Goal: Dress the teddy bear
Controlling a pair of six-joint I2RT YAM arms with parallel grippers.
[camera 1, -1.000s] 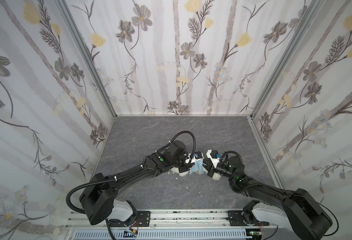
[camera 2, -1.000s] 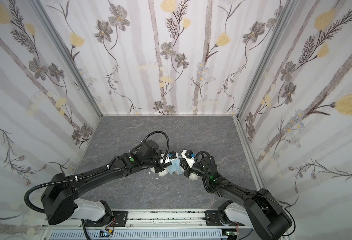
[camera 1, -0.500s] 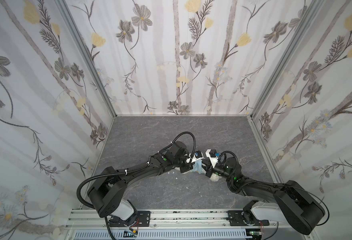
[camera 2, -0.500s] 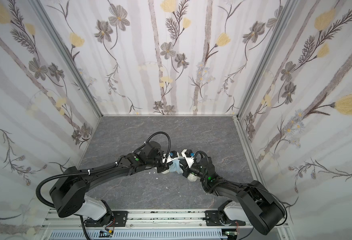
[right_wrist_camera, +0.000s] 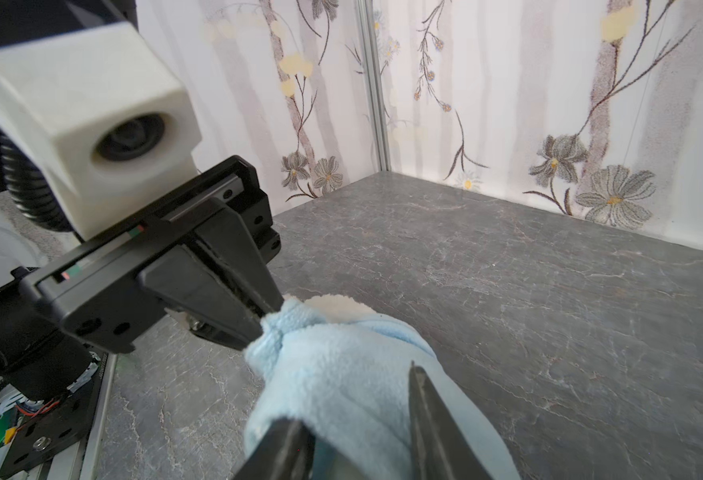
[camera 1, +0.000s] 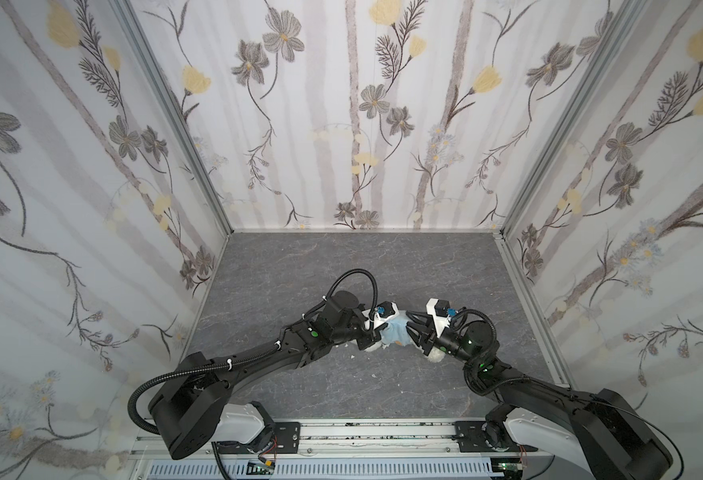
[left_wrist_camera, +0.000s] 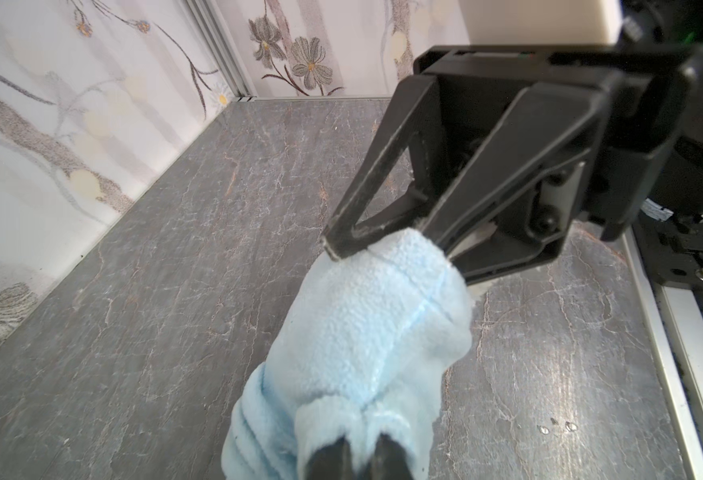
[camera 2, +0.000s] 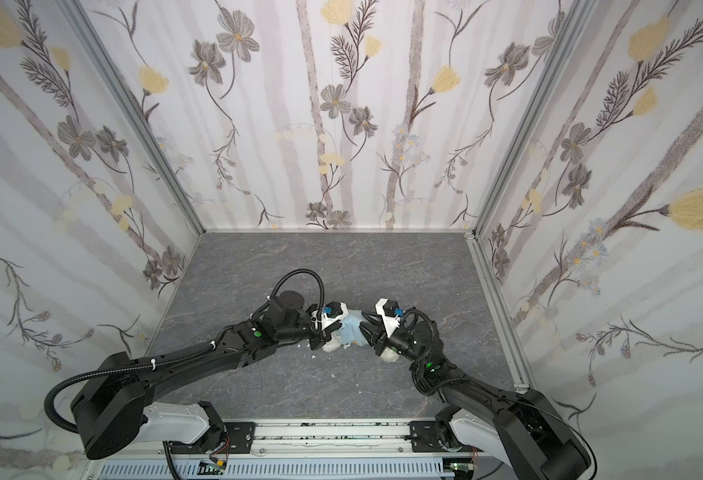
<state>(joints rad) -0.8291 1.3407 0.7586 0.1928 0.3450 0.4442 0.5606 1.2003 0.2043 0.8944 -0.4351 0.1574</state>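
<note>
**Walls** point(camera 1: 341, 104): three panels of pale paper with grey and yellow flowers. They fill the upper half and both sides of both top views.

**Table** point(camera 1: 341, 266): grey, stone-veined surface, from centre to lower middle of frame.

**Rail** point(camera 1: 362, 436): metal strip along the bottom edge, carrying both arm bases.

**Left arm** point(camera 1: 258, 361): black, runs from lower left up to frame centre.

**Right arm** point(camera 1: 549, 395): black, runs from lower right up to frame centre, facing the left arm.

**Hoodie** point(camera 1: 395, 332): small, light blue fleece, bunched and drawn out between the two grippers, just below frame centre.

**Teddy bear** point(camera 1: 368, 345): white plush, held up above the table just below centre of both top views. The hoodie covers most of it. White fluff shows at the lower left and lower right of the blue cloth. The face is hidden.

**Left gripper** point(right_wrist_camera: 260, 322): jaws closed tight, pinching a gathered fold of the hoodie.

**Right gripper** point(left_wrist_camera: 387, 249): jaws parted, with the hoodie's opposite end between them. One fingertip point(left_wrist_camera: 333, 249) touches the cloth. Whether they press on it cannot be told.
</note>
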